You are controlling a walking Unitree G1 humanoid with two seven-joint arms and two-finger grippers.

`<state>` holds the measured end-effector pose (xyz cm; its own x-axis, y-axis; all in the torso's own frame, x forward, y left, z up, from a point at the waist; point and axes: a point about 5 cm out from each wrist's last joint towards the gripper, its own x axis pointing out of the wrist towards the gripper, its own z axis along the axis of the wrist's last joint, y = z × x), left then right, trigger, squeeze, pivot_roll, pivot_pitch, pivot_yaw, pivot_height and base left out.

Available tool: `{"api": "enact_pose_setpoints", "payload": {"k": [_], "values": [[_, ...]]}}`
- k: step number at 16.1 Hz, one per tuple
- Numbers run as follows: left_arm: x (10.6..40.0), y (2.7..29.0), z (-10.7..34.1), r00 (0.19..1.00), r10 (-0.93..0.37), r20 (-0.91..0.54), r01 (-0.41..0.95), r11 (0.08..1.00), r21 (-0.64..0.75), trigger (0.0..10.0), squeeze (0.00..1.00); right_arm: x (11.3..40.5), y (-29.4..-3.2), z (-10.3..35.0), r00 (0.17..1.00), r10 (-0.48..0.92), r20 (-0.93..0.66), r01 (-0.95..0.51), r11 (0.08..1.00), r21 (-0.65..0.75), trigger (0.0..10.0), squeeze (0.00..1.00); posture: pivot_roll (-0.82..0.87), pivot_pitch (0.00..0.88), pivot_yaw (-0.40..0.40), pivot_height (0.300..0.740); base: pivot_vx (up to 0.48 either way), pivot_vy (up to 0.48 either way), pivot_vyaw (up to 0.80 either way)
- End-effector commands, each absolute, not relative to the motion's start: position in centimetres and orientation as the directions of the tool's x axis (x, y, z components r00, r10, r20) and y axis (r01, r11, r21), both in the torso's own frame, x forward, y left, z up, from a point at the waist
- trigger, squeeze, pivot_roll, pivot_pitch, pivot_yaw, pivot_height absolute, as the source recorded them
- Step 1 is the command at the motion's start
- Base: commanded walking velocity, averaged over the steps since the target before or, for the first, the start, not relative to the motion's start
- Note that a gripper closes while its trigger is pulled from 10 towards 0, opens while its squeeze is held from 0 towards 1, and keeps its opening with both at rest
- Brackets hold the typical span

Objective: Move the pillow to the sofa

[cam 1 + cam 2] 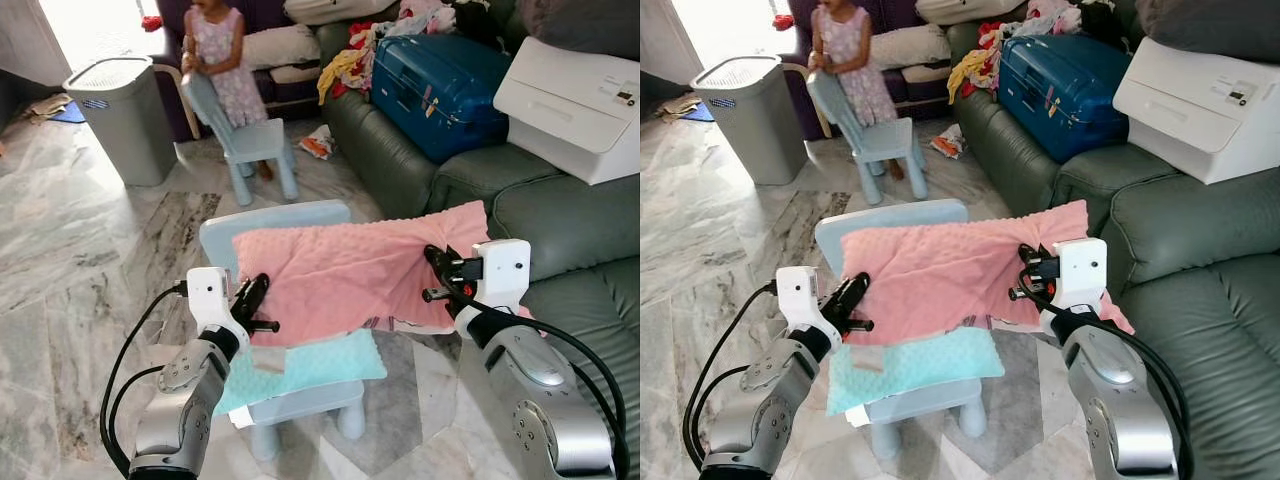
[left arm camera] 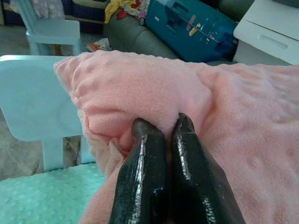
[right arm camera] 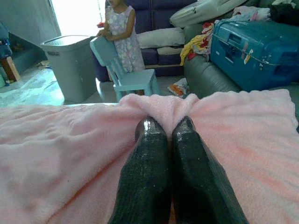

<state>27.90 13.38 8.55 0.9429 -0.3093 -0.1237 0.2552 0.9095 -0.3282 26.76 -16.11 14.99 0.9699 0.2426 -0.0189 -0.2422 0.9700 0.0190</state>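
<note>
The pink pillow hangs above the small blue chair, just beside the green sofa, pinched at opposite edges by the left tool and right tool, so the thin bite of fabric may slip loose or snag the chair's backrest.

Silver jointed arms, white boxy wrist housings, looping black cables, left end effector and right end effector with glossy black fingers
</note>
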Motion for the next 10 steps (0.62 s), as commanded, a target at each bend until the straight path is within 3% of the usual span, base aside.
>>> {"api": "enact_pose_setpoints", "payload": {"k": [1, 5, 10], "values": [[27.98, 13.22, 8.89, 0.938, -0.328, -0.113, 0.276, 0.904, -0.326, 10.0, 0.00, 26.73, -15.99, 15.81, 0.968, 0.252, 0.010, -0.252, 0.967, 0.022, 10.0, 0.00, -0.23, 0.000, 0.035, 0.740, 0.000, 0.000, -0.79], [28.20, 13.49, 8.28, 0.946, -0.275, -0.169, 0.217, 0.930, -0.298, 10.0, 0.00, 26.70, -16.02, 15.85, 0.967, 0.254, 0.013, -0.255, 0.967, 0.021, 10.0, 0.00, -0.23, 0.000, 0.033, 0.740, 0.000, 0.000, -0.79], [28.23, 13.63, 8.30, 0.952, -0.259, -0.164, 0.205, 0.936, -0.287, 10.0, 0.00, 26.61, -15.83, 15.96, 0.964, 0.267, 0.022, -0.267, 0.964, 0.010, 10.0, 0.00, -0.23, 0.000, 0.031, 0.740, 0.000, 0.000, 0.00]]}}
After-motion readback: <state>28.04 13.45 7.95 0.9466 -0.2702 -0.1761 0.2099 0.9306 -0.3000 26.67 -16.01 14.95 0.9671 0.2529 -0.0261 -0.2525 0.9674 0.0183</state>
